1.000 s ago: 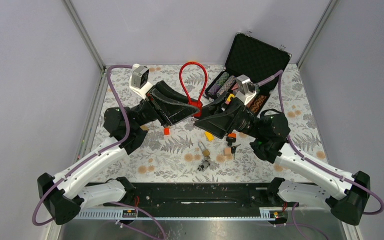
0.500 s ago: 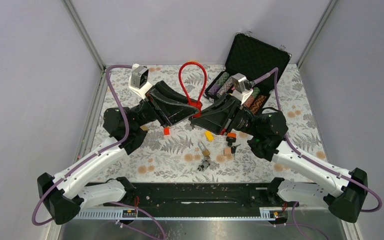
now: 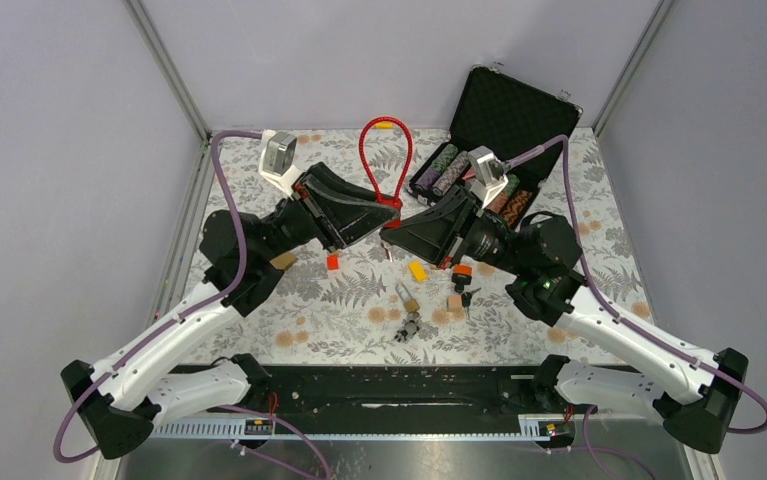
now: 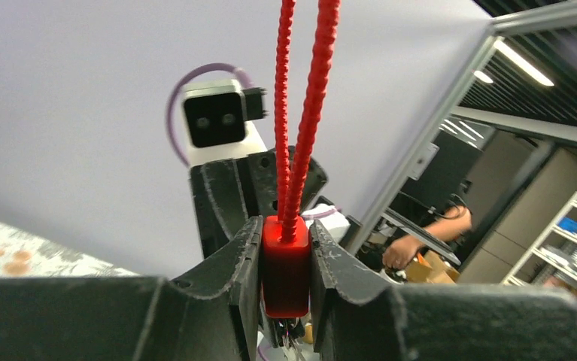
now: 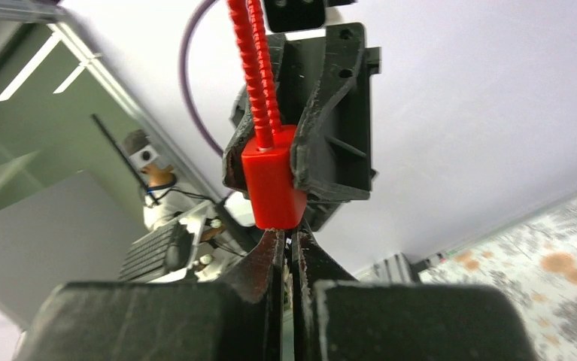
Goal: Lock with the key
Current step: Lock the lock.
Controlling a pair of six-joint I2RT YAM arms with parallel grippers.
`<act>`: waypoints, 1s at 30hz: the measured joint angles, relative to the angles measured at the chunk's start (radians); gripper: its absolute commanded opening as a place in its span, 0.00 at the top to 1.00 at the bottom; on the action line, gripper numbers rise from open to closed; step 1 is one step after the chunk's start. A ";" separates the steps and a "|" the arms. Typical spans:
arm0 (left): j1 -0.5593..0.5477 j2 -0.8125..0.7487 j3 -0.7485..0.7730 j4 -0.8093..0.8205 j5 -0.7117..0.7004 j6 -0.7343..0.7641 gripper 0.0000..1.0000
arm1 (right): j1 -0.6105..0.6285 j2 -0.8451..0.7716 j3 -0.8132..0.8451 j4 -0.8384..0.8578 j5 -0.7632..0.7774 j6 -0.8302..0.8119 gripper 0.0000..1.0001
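A red cable lock hangs above the table, its cable loop (image 3: 386,150) arching toward the back. My left gripper (image 3: 384,213) is shut on the red lock body (image 4: 285,263), one finger on each side of it, cable (image 4: 300,113) pointing up. My right gripper (image 3: 390,232) meets it from the right. In the right wrist view its tips (image 5: 290,239) sit directly under the lock body (image 5: 271,184), pressed almost together. A thin glint of metal shows between them, which looks like the key at the lock's underside. The key itself is mostly hidden.
An open black case (image 3: 507,110) with patterned rolls stands at the back right. On the fern-print table lie a small brass padlock (image 3: 406,298), a bunch of keys (image 3: 406,328), an orange block (image 3: 332,262), a yellow block (image 3: 417,271) and other small pieces (image 3: 459,285).
My right gripper has closed from open to shut under the lock body and edged left toward it. The left gripper keeps its hold on the lock.
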 measured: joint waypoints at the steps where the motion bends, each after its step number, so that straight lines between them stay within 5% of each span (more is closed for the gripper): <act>1: 0.000 -0.006 0.004 -0.040 -0.021 0.010 1.00 | 0.000 -0.005 0.006 -0.036 0.017 -0.019 1.00; 15: -0.014 0.029 0.186 -0.711 -0.422 0.078 1.00 | 0.001 0.027 0.171 -0.573 0.297 -0.217 1.00; 18: -0.019 0.033 0.192 -0.786 -0.469 0.081 1.00 | 0.001 0.039 0.179 -0.639 0.319 -0.239 0.82; 19: -0.021 0.033 0.192 -0.802 -0.478 0.081 1.00 | 0.001 0.041 0.179 -0.652 0.320 -0.245 0.67; 22: -0.021 0.033 0.192 -0.827 -0.518 0.090 1.00 | 0.001 0.037 0.178 -0.679 0.315 -0.262 0.42; 30: 0.003 0.007 0.191 -0.825 -0.573 0.116 1.00 | 0.001 -0.024 0.145 -0.652 0.251 -0.269 0.17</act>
